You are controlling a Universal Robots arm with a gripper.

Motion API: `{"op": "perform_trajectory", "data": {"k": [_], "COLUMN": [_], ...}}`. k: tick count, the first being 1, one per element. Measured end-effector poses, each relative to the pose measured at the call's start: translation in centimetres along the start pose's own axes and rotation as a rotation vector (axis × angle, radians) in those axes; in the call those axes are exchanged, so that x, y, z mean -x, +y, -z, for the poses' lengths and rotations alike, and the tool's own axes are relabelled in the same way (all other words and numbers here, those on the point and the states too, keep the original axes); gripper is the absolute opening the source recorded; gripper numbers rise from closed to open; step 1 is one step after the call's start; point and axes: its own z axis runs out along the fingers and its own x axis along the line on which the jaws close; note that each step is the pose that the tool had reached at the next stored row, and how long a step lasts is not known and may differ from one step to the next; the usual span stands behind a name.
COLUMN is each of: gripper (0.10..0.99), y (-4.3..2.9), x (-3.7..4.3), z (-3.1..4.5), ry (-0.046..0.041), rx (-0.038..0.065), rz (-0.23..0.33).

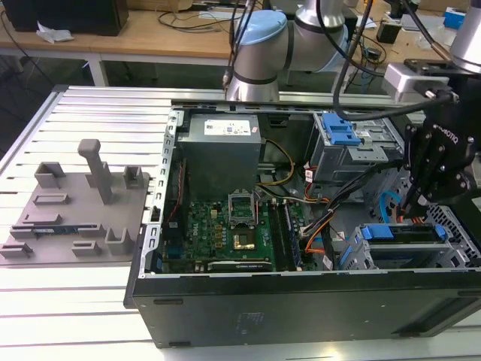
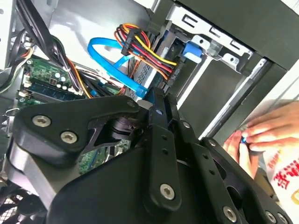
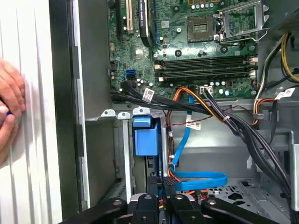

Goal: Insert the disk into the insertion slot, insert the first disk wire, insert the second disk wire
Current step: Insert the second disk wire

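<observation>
The black end effector [image 1: 418, 204] hangs inside the open black computer case [image 1: 301, 301], at the exterior view's right, its fingers closed on a connector just behind the blue-framed silver disk [image 1: 402, 235]. The disk sits in the grey perforated metal insertion slot [image 1: 458, 226]. A looping blue flat cable [image 3: 201, 179] lies beside it.

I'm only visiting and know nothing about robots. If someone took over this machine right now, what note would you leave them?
Gripper: down inside the open computer case, at the rear end of the disk, by the bright blue flat cable.
Silver disk in its blue plastic carrier: lying in the grey perforated metal slot; insertion looks done.
Wires: black plug with red, yellow and orange wires sits at the disk; seating cannot be judged.
A person's hand rests outside the case.
</observation>
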Motion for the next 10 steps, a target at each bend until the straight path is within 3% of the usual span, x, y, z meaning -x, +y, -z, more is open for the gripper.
{"op": "perform_trajectory", "data": {"k": [3, 4, 5, 10], "gripper": [0.165, 0.165, 0.165, 0.165], "y": [0.0, -0.01, -0.02, -0.07], "x": [-1.1, -1.47, -1.7, -2.73], "z": [-0.32, -0.41, -0.46, -0.75], "ry": [-0.0516, -0.0815, -0.1008, -0.1259], "rx": [0.002, 0.002, 0.001, 0.002], "rz": [0.002, 0.004, 0.008, 0.01]}}
